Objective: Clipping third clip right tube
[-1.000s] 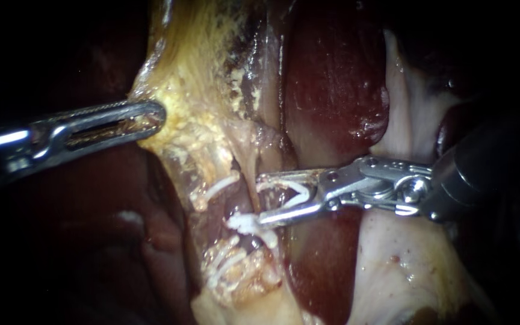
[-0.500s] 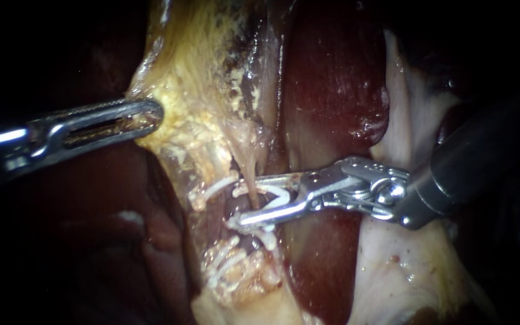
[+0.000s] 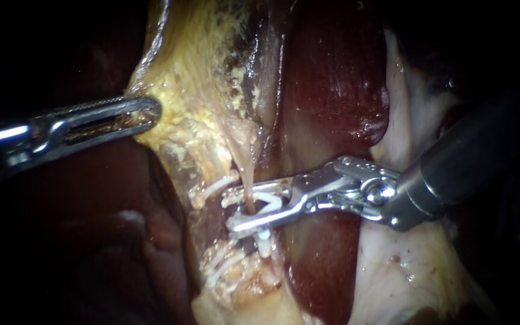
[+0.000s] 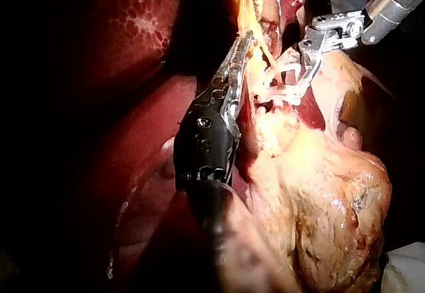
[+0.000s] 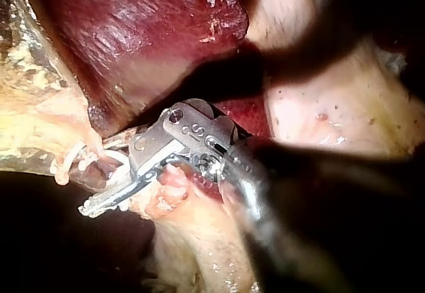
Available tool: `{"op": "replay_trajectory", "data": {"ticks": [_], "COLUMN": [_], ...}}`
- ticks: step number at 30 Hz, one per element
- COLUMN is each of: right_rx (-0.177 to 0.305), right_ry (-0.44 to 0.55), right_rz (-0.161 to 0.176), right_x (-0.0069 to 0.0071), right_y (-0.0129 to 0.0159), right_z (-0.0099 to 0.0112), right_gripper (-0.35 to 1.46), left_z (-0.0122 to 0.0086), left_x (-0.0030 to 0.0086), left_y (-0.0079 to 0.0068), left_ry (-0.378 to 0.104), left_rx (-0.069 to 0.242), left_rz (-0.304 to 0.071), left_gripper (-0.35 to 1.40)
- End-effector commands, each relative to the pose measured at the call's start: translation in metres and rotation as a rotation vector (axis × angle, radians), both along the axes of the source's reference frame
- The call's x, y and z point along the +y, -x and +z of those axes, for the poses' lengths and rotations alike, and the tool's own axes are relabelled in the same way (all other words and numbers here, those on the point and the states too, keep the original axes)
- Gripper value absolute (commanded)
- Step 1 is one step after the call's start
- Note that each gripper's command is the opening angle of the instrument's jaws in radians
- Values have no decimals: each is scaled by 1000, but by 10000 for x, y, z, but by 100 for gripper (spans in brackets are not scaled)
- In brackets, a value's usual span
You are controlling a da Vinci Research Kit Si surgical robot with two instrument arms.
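Note:
A thin pale tube (image 3: pixel 248 179) runs down from the yellowish tissue (image 3: pixel 194 90) between the two dark red liver lobes. My right instrument (image 3: pixel 233 210) comes in from the right with its jaws open. They straddle this tube and carry a white clip (image 3: pixel 270 198). In the right wrist view the same jaws (image 5: pixel 96 173) reach across the tube (image 5: pixel 93 148). My left instrument (image 3: pixel 148 111) is shut on the edge of the yellowish tissue and holds it out to the left. Along that tissue in the left wrist view lie its jaws (image 4: pixel 240 50).
Another white clip (image 3: pixel 216 186) sits just left of the tube, and more white clips (image 3: pixel 224 266) lie lower on the fatty stump. The liver lobe (image 3: pixel 332 78) rises behind the right jaws. Pale tissue (image 3: pixel 404 271) lies under the right shaft.
My right instrument has slid left, so the tube now lies between its jaws, which stand a little closer together. The left instrument has barely moved.

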State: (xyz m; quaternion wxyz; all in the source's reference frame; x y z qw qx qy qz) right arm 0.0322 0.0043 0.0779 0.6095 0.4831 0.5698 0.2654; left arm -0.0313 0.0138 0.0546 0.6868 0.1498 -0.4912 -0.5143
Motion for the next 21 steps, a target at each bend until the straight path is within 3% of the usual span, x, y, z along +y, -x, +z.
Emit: {"op": "replay_trajectory", "data": {"ticks": [1,9,21], "right_rx": [-2,9,2], "right_ry": [-1,-16,-18], "right_rz": [1,19,30], "right_x": [2,17,23], "right_y": [0,1,4], "right_z": [-2,-11,-10], "right_gripper": [51,48,44], "left_z": [0,0,0], "left_x": [0,0,0], "left_y": [0,0,-1], "left_ry": [1,1,1], "left_rx": [1,1,1], "left_rz": [-1,-1,0], "left_gripper": [-35,-35,-35]}}
